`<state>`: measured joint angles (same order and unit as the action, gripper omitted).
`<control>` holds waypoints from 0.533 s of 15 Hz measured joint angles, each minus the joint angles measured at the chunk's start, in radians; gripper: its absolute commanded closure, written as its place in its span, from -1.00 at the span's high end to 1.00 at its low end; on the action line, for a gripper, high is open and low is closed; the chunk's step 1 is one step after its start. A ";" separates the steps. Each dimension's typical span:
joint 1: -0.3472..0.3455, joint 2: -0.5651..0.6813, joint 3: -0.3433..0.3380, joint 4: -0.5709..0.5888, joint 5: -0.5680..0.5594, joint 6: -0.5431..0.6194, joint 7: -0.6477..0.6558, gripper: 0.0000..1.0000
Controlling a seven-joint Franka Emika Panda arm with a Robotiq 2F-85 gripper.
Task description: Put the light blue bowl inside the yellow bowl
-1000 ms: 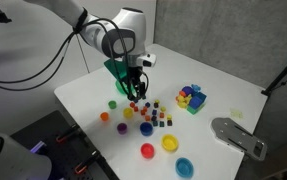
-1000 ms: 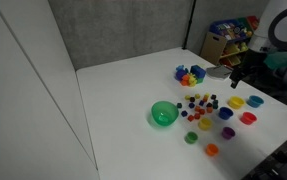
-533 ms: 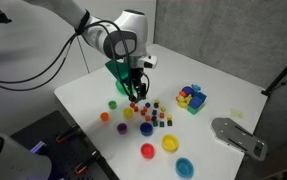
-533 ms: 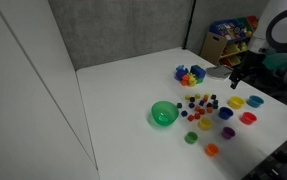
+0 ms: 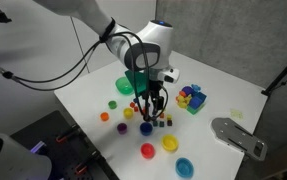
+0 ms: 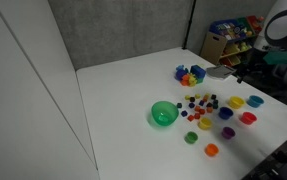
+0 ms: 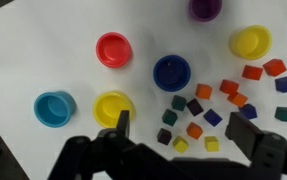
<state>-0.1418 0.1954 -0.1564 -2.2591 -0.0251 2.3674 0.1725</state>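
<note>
The light blue bowl [image 7: 54,108] sits empty on the white table, low and left in the wrist view. The yellow bowl [image 7: 114,107] stands right beside it, also empty. Both exterior views show the pair: the light blue bowl [image 5: 185,167] [image 6: 255,100] and the yellow bowl [image 5: 170,145] [image 6: 237,101]. My gripper [image 7: 188,130] is open and empty. It hovers over a scatter of small coloured cubes [image 7: 205,108], beside the yellow bowl and apart from both bowls. It shows in both exterior views [image 5: 155,106] [image 6: 243,72].
A red bowl [image 7: 114,48], a dark blue bowl [image 7: 172,72], a second yellow bowl [image 7: 251,41] and a purple cup [image 7: 205,8] lie around the cubes. A larger green bowl [image 5: 126,86] and a pile of bright toys [image 5: 191,98] stand further off.
The arm has shifted a little above the cubes towards the small bowls. The gripper stays open; no object has moved.
</note>
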 measured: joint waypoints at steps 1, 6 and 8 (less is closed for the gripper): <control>-0.012 0.023 -0.013 0.020 0.002 0.000 0.000 1.00; -0.071 0.170 -0.068 0.124 0.049 0.000 0.002 1.00; -0.097 0.235 -0.081 0.169 0.075 -0.001 0.002 1.00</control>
<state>-0.2385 0.4307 -0.2370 -2.0900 0.0503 2.3666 0.1749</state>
